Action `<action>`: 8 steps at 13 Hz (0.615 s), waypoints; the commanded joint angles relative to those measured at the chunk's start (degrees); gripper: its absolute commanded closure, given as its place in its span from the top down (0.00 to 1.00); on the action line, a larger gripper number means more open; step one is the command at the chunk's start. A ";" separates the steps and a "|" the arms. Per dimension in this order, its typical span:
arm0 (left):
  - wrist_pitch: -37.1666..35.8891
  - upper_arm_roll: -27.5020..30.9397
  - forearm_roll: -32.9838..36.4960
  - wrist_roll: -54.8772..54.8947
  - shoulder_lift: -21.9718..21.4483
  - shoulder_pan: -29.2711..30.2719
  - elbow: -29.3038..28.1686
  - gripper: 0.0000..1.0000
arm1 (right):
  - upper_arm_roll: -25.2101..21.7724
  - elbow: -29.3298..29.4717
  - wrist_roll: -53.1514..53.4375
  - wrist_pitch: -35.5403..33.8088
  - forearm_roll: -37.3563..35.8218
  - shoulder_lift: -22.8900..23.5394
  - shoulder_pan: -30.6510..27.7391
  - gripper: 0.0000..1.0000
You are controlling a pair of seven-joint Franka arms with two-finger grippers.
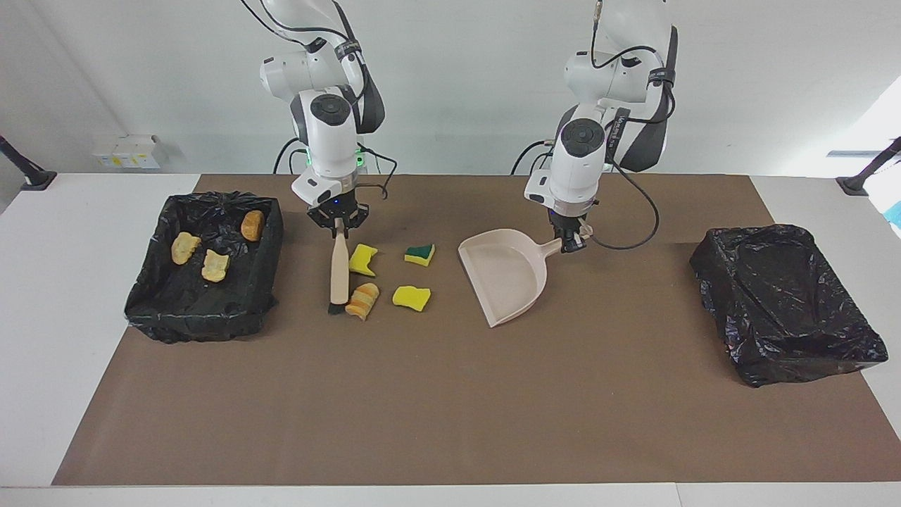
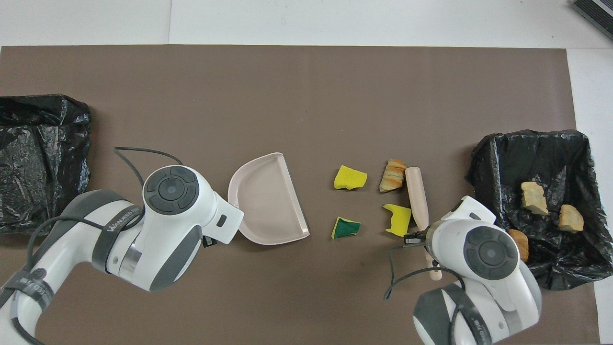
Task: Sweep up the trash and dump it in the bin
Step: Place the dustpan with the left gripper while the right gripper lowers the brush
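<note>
My right gripper (image 1: 338, 220) is shut on the top of the beige brush (image 1: 340, 266), whose bristles rest on the mat beside the orange-cream striped chunk (image 1: 362, 301). A yellow sponge piece (image 1: 363, 259) touches the brush handle (image 2: 416, 196). A green-topped sponge piece (image 1: 419, 253) and another yellow piece (image 1: 411, 298) lie between the brush and the dustpan (image 1: 505, 274). My left gripper (image 1: 571, 241) is shut on the dustpan's handle, with the pan's open mouth toward the scraps. Three tan lumps (image 1: 186, 248) lie in the black-lined bin (image 1: 197, 320) at the right arm's end.
A second black-lined bin (image 1: 788, 303) stands at the left arm's end of the table, with nothing showing in it. The brown mat (image 1: 450, 408) covers the middle of the table. Cables hang from both wrists.
</note>
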 commanded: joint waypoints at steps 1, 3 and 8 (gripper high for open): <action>2.02 0.64 1.16 -0.78 -2.23 -1.38 -3.04 0.00 | 0.08 -0.99 -2.32 2.09 5.22 -0.22 0.99 0.00; 2.02 0.55 1.16 -0.70 -2.31 -2.61 -3.04 0.00 | 0.08 1.62 -1.44 2.97 6.89 2.85 2.41 0.00; 2.20 0.46 1.16 -0.43 -2.75 -5.95 -2.95 0.00 | 0.69 11.03 1.71 2.88 11.90 11.20 8.47 0.00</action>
